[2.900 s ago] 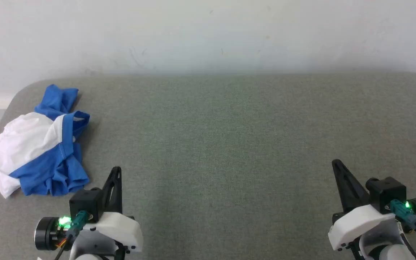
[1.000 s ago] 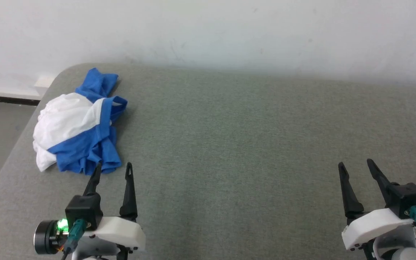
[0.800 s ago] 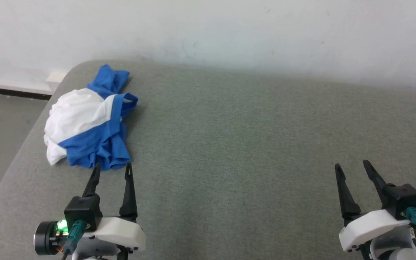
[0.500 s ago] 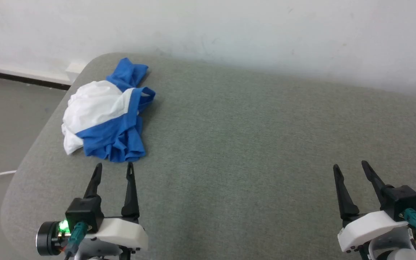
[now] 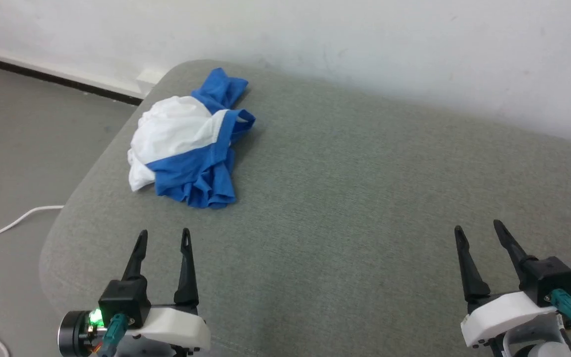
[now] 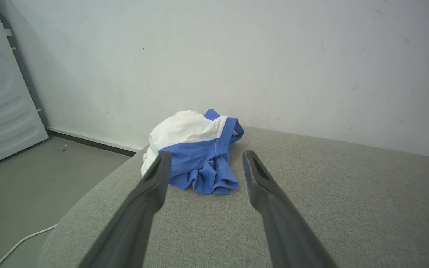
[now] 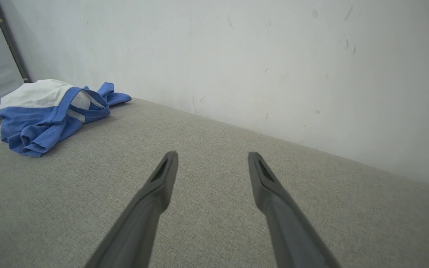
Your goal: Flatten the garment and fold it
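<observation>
My left claw (image 5: 164,232) is released, fingers spread and empty, over the near left corner of the grey padded surface (image 5: 345,178). My right claw (image 5: 478,225) is likewise spread and empty, by the near edge towards the right. The garment (image 5: 186,148), a crumpled white and blue heap, lies at the far left corner, ahead of my left claw and apart from it. A white cable (image 5: 3,230) trails on the floor beyond the left edge.

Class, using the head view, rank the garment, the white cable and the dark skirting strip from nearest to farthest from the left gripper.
1. garment: on the table, just ahead of the left gripper.
2. white cable: on the floor, off to its left.
3. dark skirting strip: farthest, at the foot of the wall, beyond the table's far corner.
</observation>
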{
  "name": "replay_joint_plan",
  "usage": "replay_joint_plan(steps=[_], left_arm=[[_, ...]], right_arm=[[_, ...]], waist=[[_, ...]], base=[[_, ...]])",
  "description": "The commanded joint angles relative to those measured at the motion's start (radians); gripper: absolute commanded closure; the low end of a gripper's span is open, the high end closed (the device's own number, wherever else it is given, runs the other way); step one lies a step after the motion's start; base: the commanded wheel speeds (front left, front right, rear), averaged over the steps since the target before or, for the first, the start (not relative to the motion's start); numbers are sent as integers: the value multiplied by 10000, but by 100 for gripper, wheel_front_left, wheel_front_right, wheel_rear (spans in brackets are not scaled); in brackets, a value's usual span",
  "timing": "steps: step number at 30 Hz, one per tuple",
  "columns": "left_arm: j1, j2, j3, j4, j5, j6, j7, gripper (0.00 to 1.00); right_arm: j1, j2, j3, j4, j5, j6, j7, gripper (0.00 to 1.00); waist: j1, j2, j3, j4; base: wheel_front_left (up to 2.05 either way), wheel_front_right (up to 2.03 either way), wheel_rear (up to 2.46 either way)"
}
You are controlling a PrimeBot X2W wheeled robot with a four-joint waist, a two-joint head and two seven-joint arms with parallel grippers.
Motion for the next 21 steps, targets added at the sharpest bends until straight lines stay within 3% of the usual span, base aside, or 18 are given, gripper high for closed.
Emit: replay_joint_plan(steps=[1, 21], left_arm=[[144, -32, -35, 2, -58, 73, -103, 0], [374, -41, -345, -73, -279, 405, -521, 0]], right_arm=[[-68, 24, 29, 50, -88, -12, -121, 0], [-117, 33, -24, 126, -150, -15, -538, 0]], waist=[[0, 0, -11, 253], [0, 0, 55, 1297]], base=[[0, 0, 0], [0, 0, 0]])
